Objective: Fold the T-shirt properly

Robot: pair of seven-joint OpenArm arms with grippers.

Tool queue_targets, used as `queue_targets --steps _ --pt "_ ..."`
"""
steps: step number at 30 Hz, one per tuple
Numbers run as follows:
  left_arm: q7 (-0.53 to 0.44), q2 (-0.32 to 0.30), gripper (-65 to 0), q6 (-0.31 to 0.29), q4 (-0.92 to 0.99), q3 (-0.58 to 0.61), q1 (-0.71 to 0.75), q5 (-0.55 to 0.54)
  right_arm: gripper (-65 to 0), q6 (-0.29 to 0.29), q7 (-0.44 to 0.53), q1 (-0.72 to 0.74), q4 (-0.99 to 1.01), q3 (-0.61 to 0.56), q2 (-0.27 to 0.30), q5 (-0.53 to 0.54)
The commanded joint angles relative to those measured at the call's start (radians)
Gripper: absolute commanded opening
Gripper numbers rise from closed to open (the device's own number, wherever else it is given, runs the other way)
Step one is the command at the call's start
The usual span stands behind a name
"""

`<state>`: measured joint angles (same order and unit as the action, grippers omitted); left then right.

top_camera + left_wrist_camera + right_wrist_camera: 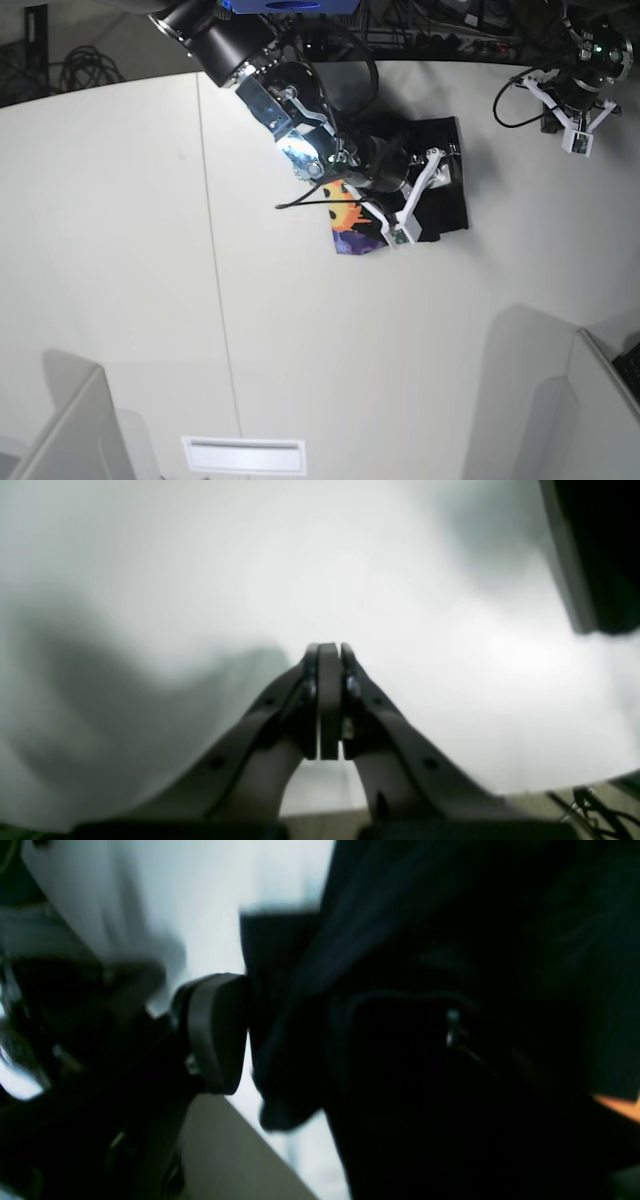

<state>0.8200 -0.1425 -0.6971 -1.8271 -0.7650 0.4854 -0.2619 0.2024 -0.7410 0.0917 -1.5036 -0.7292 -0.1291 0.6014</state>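
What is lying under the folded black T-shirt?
The black cloth T-shirt with orange-purple print rests directly on the white table. Anything beneath its folds is covered, and the right arm hides its upper left part.

No text, label, brand, number or sign can be read in any of the three views. The only printed mark is the wordless orange-yellow splat figure on purple on the T-shirt (352, 222).
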Motion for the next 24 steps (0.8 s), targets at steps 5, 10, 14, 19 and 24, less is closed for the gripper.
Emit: queue_targets --steps 5,10,14,19,24 --pt "-0.017 -0.012 -65.0 -0.001 -0.020 -0.017 0.040 -0.007 -20.7 -0.008 0.048 0.061 -0.015 -0.158 -0.016 0.018" --pt "-0.021 -0.013 -65.0 -0.001 -0.018 -0.024 0.059 -0.007 -20.9 -0.010 0.071 0.138 -0.021 -0.315 -0.016 0.018" --pt "-0.024 -0.015 -65.0 -0.001 -0.035 -0.024 0.091 -0.007 -21.0 -0.010 0.110 0.190 -0.065 -0.402 -0.014 0.018" --pt "-0.026 -0.013 -65.0 -0.001 -0.058 -0.067 0.134 -0.007 -21.3 -0.010 0.111 0.190 -0.177 -0.353 0.046 0.012" --pt "-0.038 -0.012 -65.0 -0.001 -0.053 -0.207 0.140 -0.003 -44.3 -0.013 0.134 0.135 -0.249 -0.217 0.223 0.012"
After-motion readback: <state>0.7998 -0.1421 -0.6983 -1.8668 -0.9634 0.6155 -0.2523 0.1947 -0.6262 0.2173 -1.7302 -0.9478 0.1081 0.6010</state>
